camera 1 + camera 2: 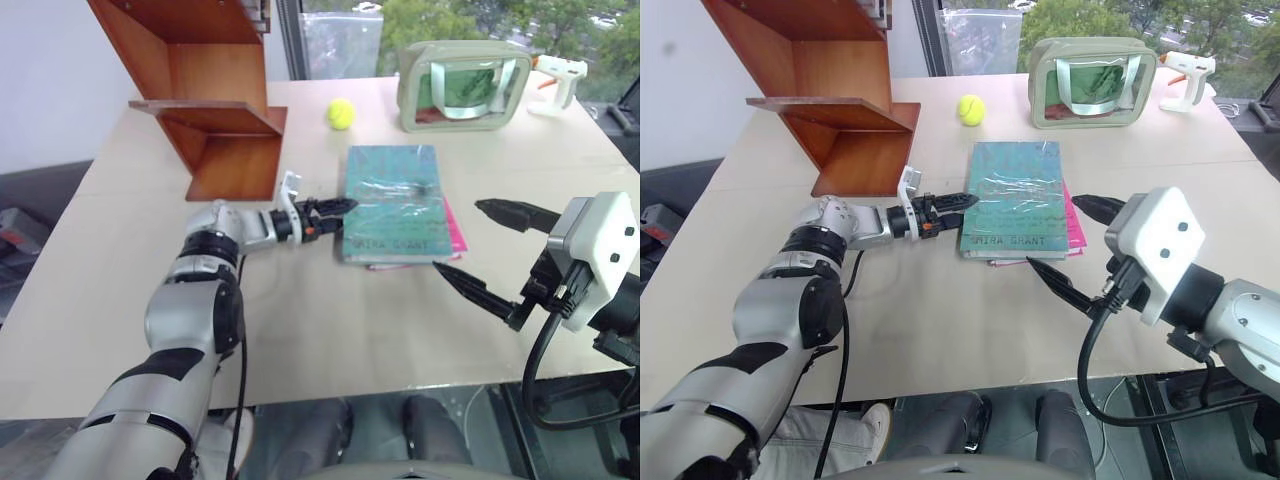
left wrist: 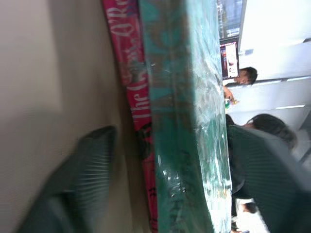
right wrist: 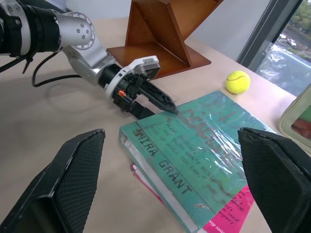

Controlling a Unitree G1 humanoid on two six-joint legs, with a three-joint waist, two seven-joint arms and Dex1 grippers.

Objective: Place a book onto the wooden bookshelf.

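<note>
Currently, my left tool [image 3: 154, 103] straddles the large teal-green glossy book's [image 1: 395, 200] edge; risk: pinching the pink book [image 3: 232, 209] beneath too.

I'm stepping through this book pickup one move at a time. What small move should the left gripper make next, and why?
Probably close the left gripper on the left edge of the teal book. One finger lies over the cover and the other sits lower beside that edge, so the jaws straddle it. The book lies flat on a pink book, not yet lifted toward the wooden bookshelf. The right gripper waits open nearby.
</note>
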